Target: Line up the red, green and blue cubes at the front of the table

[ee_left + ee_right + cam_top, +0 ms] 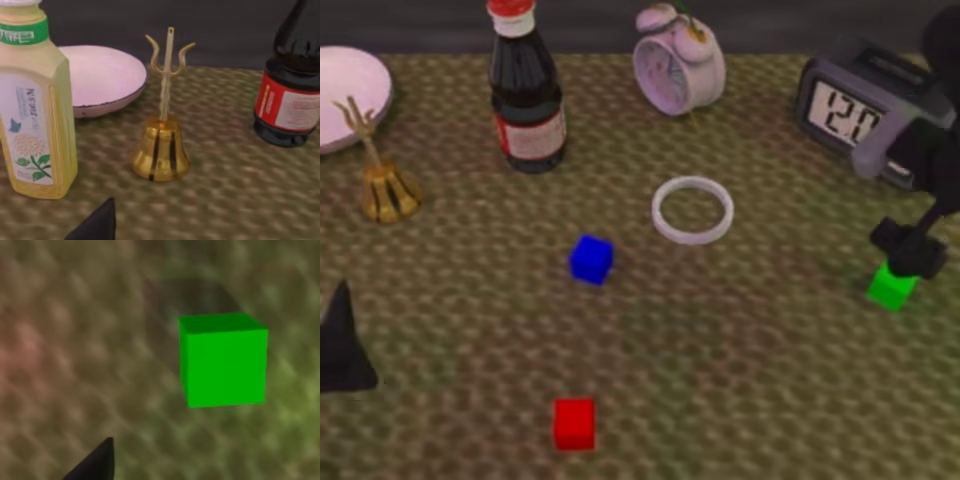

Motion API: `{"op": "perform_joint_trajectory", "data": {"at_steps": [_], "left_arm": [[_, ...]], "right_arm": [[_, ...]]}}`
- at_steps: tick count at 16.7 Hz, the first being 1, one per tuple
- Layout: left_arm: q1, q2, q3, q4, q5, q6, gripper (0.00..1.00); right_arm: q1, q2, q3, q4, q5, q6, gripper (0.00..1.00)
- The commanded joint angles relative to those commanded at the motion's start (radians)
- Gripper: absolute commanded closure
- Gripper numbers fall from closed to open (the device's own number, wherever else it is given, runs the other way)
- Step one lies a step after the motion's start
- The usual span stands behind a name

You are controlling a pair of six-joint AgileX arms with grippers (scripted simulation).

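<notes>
Right gripper point(910, 252) poised just above green cube point(891, 287); finger state cannot be told. Off-centre descent could nudge the cube aside.

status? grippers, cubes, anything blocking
Right gripper over green cube, no grasp confirmed. Left gripper parked at table's left edge. Red cube near front, blue cube mid-table. White ring behind blue; nothing blocking.
</notes>
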Motion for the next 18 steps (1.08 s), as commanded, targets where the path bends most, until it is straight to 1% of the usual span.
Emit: {"op": "perform_joint_trajectory", "data": {"at_steps": [4, 10, 12, 16, 18], "left_arm": [[0.040, -0.112, -0.023, 0.096, 0.005, 0.069, 0.00], [0.040, -0.113, -0.023, 0.097, 0.005, 0.070, 0.00], [0.040, -0.113, -0.023, 0.097, 0.005, 0.070, 0.00], [0.040, -0.113, -0.023, 0.097, 0.005, 0.070, 0.00], [0.040, -0.113, -0.023, 0.097, 0.005, 0.070, 0.00]], "right_arm": [[0.010, 0.110, 0.081, -0.055, 0.000, -0.037, 0.00], [0.005, 0.112, 0.078, -0.050, 0.001, -0.038, 0.00], [0.008, 0.131, 0.056, -0.013, 0.001, -0.039, 0.00], [0.010, 0.206, -0.019, 0.149, 0.001, -0.036, 0.00], [0.011, 0.236, -0.048, 0.204, 0.001, -0.035, 0.00]]}}
